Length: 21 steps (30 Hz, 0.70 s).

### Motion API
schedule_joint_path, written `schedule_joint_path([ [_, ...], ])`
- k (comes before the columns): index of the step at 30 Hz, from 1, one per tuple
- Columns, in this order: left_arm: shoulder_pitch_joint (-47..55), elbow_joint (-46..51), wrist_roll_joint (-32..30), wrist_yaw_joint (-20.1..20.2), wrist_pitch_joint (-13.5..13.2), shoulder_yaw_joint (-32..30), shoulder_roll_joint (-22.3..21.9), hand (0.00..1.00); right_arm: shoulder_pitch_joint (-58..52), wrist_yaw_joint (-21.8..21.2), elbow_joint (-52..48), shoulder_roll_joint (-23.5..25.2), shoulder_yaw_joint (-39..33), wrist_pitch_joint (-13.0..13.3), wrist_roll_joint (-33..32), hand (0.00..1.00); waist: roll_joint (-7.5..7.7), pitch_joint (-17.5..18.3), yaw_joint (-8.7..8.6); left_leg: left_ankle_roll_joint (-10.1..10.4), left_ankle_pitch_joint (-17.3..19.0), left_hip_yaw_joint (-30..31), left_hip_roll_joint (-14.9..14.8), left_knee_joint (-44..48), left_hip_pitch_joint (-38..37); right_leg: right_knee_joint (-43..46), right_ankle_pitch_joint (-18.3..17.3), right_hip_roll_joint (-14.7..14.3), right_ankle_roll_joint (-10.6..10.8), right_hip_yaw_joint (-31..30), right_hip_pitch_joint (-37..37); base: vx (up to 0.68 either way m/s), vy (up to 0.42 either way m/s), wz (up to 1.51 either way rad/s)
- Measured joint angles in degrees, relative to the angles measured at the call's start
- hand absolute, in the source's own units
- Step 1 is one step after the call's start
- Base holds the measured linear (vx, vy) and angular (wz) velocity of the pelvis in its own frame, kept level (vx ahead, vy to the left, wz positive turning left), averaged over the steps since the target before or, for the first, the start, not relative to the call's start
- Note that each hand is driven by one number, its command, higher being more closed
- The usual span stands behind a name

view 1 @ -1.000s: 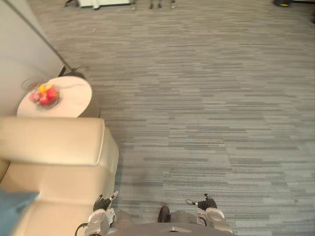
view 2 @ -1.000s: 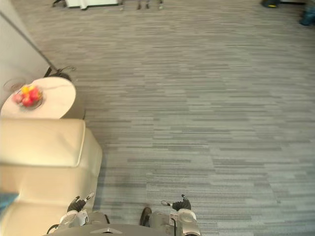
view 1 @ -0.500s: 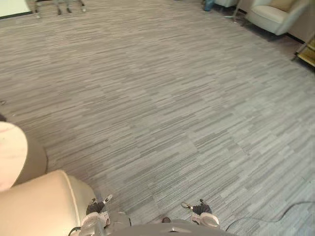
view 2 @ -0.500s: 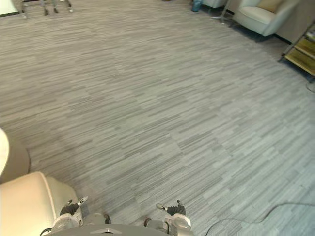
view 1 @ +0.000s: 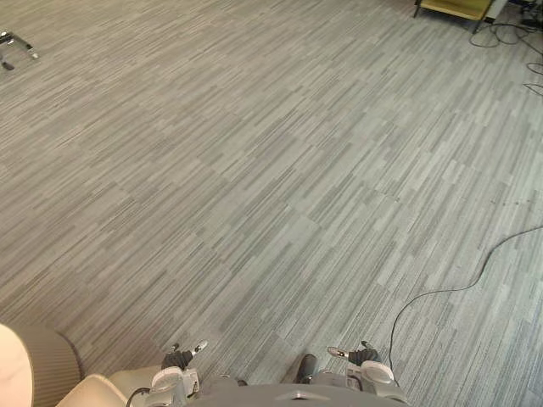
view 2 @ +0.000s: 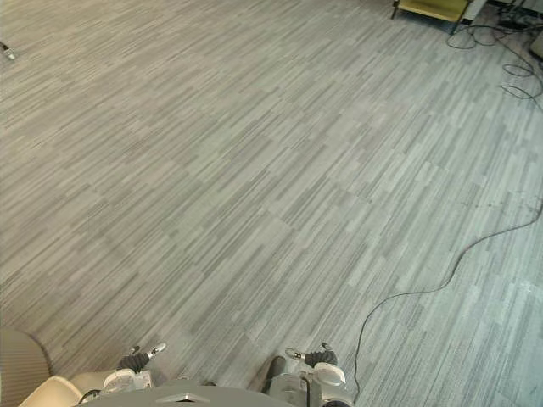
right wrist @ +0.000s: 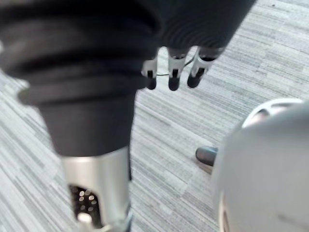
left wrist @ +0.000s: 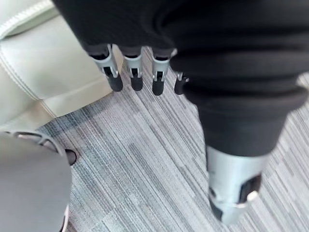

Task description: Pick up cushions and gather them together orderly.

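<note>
My left hand (view 1: 180, 359) hangs low at my side with its fingers (left wrist: 130, 72) straight and nothing in them. It hangs over grey carpet, just beside the corner of a cream sofa (left wrist: 43, 72). My right hand (view 1: 356, 354) hangs the same way on the other side, fingers (right wrist: 176, 72) straight and empty above the carpet. The sofa's corner (view 1: 93, 392) peeks in at the lower left of the eye views.
A round side table (view 1: 47, 365) stands beside the sofa corner at the lower left. Grey striped carpet (view 1: 271, 170) stretches ahead. A yellow piece of furniture (view 1: 454, 7) and loose cables (view 1: 517, 34) lie at the far upper right.
The camera has swung to the right: the sofa and side table have slid off to the lower left, and the far armchair has left the view. Both hands still hang at my sides.
</note>
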State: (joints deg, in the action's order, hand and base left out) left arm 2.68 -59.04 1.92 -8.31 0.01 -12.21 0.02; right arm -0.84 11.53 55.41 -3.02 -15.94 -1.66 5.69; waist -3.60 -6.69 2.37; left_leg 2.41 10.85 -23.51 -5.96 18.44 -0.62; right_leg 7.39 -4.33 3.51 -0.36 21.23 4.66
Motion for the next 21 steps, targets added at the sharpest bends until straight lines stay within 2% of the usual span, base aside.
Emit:
schedule_joint_path([
  [1,-0.20,1.10,0.07,0.17,0.01,0.08,-0.06,0.00,-0.23,0.40,-0.21,0.56,0.02,0.11,-1.41,0.00,0.67,-0.60,0.32,0.42,0.26,0.05,-2.91,11.90,4.55,-0.92,0.13,-0.62,-0.04,-1.43,-0.96,-0.02,-0.043,-0.32],
  [2,-0.15,1.59,0.09,0.22,0.00,0.10,-0.08,0.00,-0.37,0.60,-0.23,0.58,0.03,0.12,-1.67,0.00,0.56,-0.57,0.73,0.50,0.19,0.11,-4.14,15.96,5.92,-0.93,0.11,-1.12,-0.09,-2.14,-1.16,0.02,-0.019,-0.62],
  [3,0.16,2.47,0.08,0.27,-0.07,0.05,-0.17,0.00,-0.49,1.33,-0.65,0.55,0.03,0.21,-2.00,0.00,-0.20,-0.74,1.17,0.95,-0.76,0.70,-6.97,24.15,8.18,-0.79,-0.40,-2.60,-0.75,-4.07,-2.04,0.04,0.043,-0.78],
  [4,0.11,2.65,0.15,0.31,-0.13,0.05,-0.22,0.00,-0.52,1.65,-1.10,0.50,0.06,0.29,-2.02,0.00,-0.68,-1.16,1.32,0.43,-2.50,2.46,-8.37,30.05,10.58,-0.70,-1.40,-3.39,-1.63,-5.99,-2.83,0.06,0.115,-1.14],
  [5,0.03,2.68,0.09,0.34,-0.14,0.09,-0.26,0.00,-0.45,1.75,-1.48,0.62,-0.08,0.26,-2.03,0.00,-0.64,-1.22,2.08,-0.05,1.26,5.09,-8.23,32.64,11.96,0.23,-2.32,-3.45,-2.15,-8.62,-2.85,0.05,0.127,-1.02],
  [8,0.06,3.34,0.11,0.35,-0.12,0.15,-0.39,0.00,-0.80,2.34,-2.69,0.28,-0.07,0.21,-2.02,0.00,-0.63,-1.37,2.09,-0.59,6.25,7.77,-6.12,30.06,15.25,0.47,-2.93,-2.41,-1.87,-13.74,-3.45,0.09,0.126,-0.94],
  [10,0.09,3.75,0.08,0.34,-0.16,0.19,-0.51,0.00,-1.68,2.48,-2.69,0.27,-0.07,0.10,-2.02,0.00,-0.46,-1.45,2.35,-0.29,6.41,9.32,-4.31,23.88,17.10,0.81,-3.73,-0.76,-0.57,-15.99,-3.76,0.14,0.245,-0.75],
  [11,0.18,4.08,-0.02,0.28,-0.14,0.70,-0.59,0.00,-2.12,2.48,-2.80,0.25,-0.04,-0.05,-2.02,0.00,-1.04,-1.42,2.28,0.84,5.52,11.31,-3.17,14.09,17.47,1.15,-4.72,-0.12,1.06,-17.78,-3.63,0.11,0.226,-0.60],
  [12,0.29,4.06,-0.14,0.27,-0.13,0.90,-0.70,0.00,-2.23,2.49,-3.09,-0.03,0.00,-0.04,-2.02,0.00,-1.63,-1.36,2.28,1.56,5.05,12.54,-3.08,9.48,17.16,1.17,-4.97,-0.25,1.67,-18.29,-3.57,0.24,0.357,-0.86],
  [13,0.29,3.92,-0.60,0.22,-0.10,0.98,-1.47,0.00,-2.27,2.71,-3.68,-0.42,0.06,-0.18,-2.06,0.00,-2.60,-1.23,2.74,0.20,-0.19,11.95,-2.64,4.82,15.75,1.80,-4.94,-0.40,3.45,-19.56,-4.23,0.31,0.245,-0.55],
  [14,0.28,3.95,-1.30,0.19,-0.13,1.30,-0.89,0.00,-2.68,2.77,-4.55,0.16,0.13,-0.26,-2.04,0.00,-2.23,-1.47,2.61,0.19,-0.06,10.92,-1.57,2.97,14.88,4.90,-5.75,0.09,3.77,-18.72,-3.58,0.40,0.266,-0.44],
  [15,0.24,4.12,-1.33,0.34,-0.36,1.15,-0.04,0.00,-2.54,2.80,-4.58,0.74,0.14,-0.30,-2.03,0.00,-0.23,-1.30,2.85,0.17,-0.09,10.04,-0.23,1.14,13.27,5.57,-5.96,0.19,3.60,-18.88,-4.01,0.32,0.099,-0.09],
  [16,0.25,4.21,-1.34,0.31,-0.49,1.12,0.16,0.00,-2.40,2.81,-4.53,0.90,0.13,-0.32,-2.03,0.00,-0.09,-1.32,2.96,0.33,-0.23,9.37,0.06,0.86,13.07,5.06,-6.01,0.15,3.44,-18.77,-4.68,0.29,0.054,-0.32],
  [17,0.16,4.39,-1.36,0.27,-0.66,0.89,0.42,0.00,-2.12,2.81,-4.26,0.99,0.19,-0.33,-2.02,0.00,0.75,-1.20,3.90,-1.06,-0.42,7.50,0.28,1.87,12.42,1.67,-5.27,-0.04,2.78,-18.82,-6.15,0.27,0.048,-0.37],
  [19,0.20,4.16,-1.58,0.33,-0.62,0.20,0.94,0.00,-0.85,2.80,-3.82,1.25,0.14,-0.28,-2.02,0.00,0.61,-1.36,3.91,-1.47,-0.17,7.19,0.14,5.45,13.12,-1.42,-3.43,0.45,2.43,-19.32,-8.41,0.28,0.104,-0.38],
  [20,0.28,3.94,-1.73,0.39,-0.67,-1.53,1.14,0.00,-0.09,2.79,-2.86,1.85,0.02,-0.10,-1.95,0.00,1.20,-1.70,4.09,-2.41,-0.52,7.72,0.28,12.66,15.33,-1.65,-2.93,2.08,2.72,-20.37,-9.51,0.27,0.162,-0.32],
  [21,0.57,3.53,-2.02,0.34,-0.65,-2.46,1.13,0.00,-0.08,2.75,-2.32,1.90,0.06,-0.15,-1.94,0.00,2.04,-1.35,4.12,-2.29,0.96,9.28,1.76,11.82,16.64,-1.45,-3.12,2.83,2.99,-21.08,-9.46,0.26,0.160,-0.41],
])
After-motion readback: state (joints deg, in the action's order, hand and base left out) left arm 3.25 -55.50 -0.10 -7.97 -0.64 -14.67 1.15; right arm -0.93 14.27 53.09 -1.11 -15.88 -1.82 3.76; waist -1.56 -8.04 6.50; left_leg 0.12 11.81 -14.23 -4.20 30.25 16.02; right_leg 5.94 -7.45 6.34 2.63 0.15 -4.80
